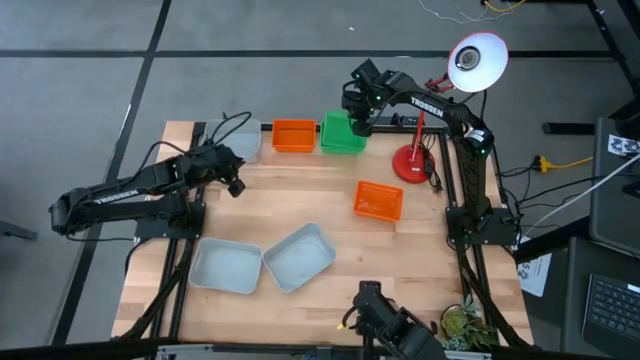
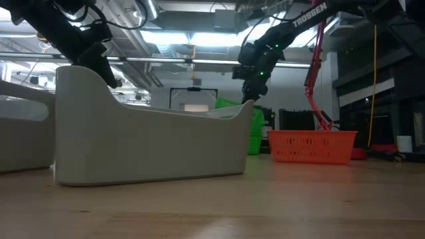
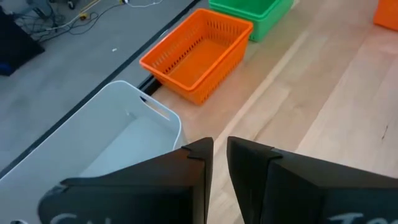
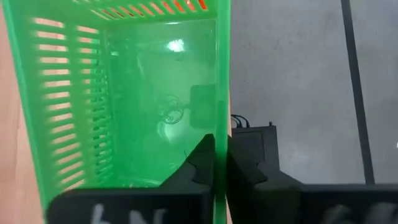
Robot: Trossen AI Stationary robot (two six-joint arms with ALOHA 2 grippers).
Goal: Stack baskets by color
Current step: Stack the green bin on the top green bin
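Note:
A green basket [image 1: 343, 134] stands at the table's far edge, with an orange basket [image 1: 293, 135] and a grey-white one [image 1: 245, 140] in a row to its left. My right gripper [image 4: 221, 146] is over the green basket's far right corner [image 1: 357, 118], shut on its wall. My left gripper [image 1: 235, 183] hovers near the grey-white basket [image 3: 118, 143] at the far left. Its fingers [image 3: 221, 149] are shut to a slit with nothing between them. A second orange basket [image 1: 378, 200] sits right of centre. Two more grey-white baskets [image 1: 226, 265] [image 1: 298, 257] rest near the front. My right gripper has the green basket's far wall [image 4: 222, 93], near its right end, between its two fingers. One finger [image 4: 202, 163] is inside the basket and one [image 4: 249, 155] outside. The fingers slant down from the table's right. The basket rests tilted on another green basket at the far edge.
A red desk lamp [image 1: 412, 160] with a white shade [image 1: 477, 62] stands just right of the green basket, close to my right arm. Bare wood lies in the table's middle [image 1: 290, 200]. A small plant [image 1: 465, 325] is at the near right corner.

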